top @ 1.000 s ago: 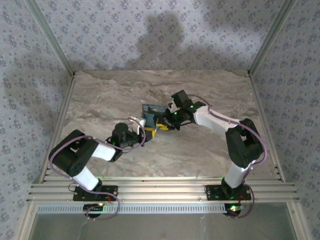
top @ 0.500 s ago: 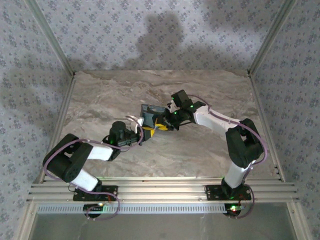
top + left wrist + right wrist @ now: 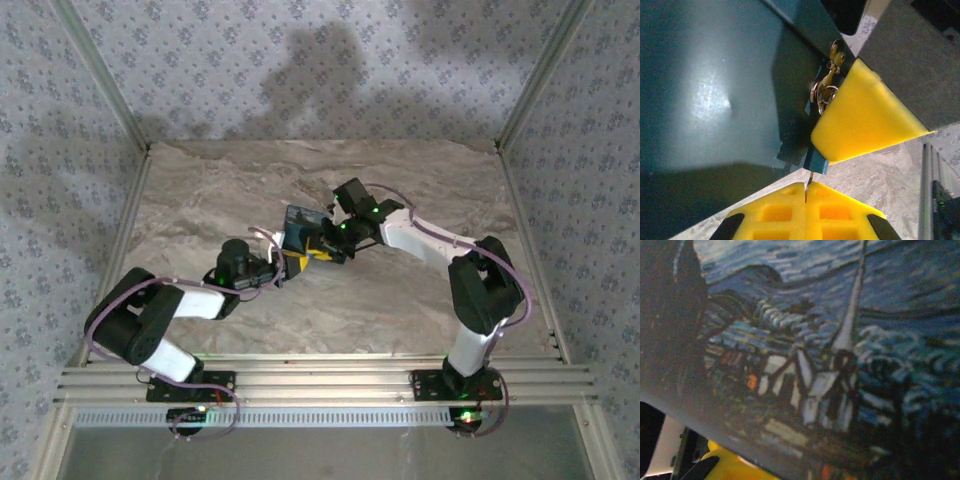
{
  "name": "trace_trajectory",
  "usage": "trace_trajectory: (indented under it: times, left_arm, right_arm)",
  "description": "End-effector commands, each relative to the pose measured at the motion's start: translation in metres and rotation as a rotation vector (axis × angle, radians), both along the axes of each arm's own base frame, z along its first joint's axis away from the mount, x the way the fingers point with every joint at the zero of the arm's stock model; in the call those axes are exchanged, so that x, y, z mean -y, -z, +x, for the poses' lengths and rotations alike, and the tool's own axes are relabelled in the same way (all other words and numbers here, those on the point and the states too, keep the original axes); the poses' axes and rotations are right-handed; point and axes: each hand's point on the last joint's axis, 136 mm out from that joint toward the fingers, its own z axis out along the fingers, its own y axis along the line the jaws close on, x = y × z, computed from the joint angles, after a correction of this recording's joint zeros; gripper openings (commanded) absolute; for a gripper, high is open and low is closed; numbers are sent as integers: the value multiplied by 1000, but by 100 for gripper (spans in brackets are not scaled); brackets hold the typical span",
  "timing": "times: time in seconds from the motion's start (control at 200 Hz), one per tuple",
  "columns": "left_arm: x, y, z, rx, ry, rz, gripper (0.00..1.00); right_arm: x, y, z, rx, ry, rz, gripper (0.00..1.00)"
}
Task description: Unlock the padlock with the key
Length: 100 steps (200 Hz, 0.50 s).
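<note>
Holding the padlock (image 3: 300, 223): right gripper (image 3: 321, 248), clamped on it, mid-table (image 3: 430, 190)
Left gripper (image 3: 292, 264): just beside the padlock's near side, clenched shut
Metal clasp (image 3: 821, 93): fixed to the box

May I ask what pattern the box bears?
Chunky rectangular box: blue swirling night-sky painting with village; right wrist view.

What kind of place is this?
Likely a purpose-built robot test cell, not a home: a marble-look tabletop, patterned backdrop walls on aluminium posts, and a slotted aluminium rail at the near edge.
</note>
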Motion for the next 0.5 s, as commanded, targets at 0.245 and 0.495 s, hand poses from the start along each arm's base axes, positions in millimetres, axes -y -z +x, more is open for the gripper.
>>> trace_trajectory:
  times: [0.245, 0.495]
  left_arm:
    - [6, 2, 13, 96, -68, -26, 0]
    - [5, 47, -12, 183, -99, 206, 0]
  right_arm:
    - [-7, 44, -30, -97, -34, -67, 0]
    - [-11, 65, -37, -123, 15, -78, 0]
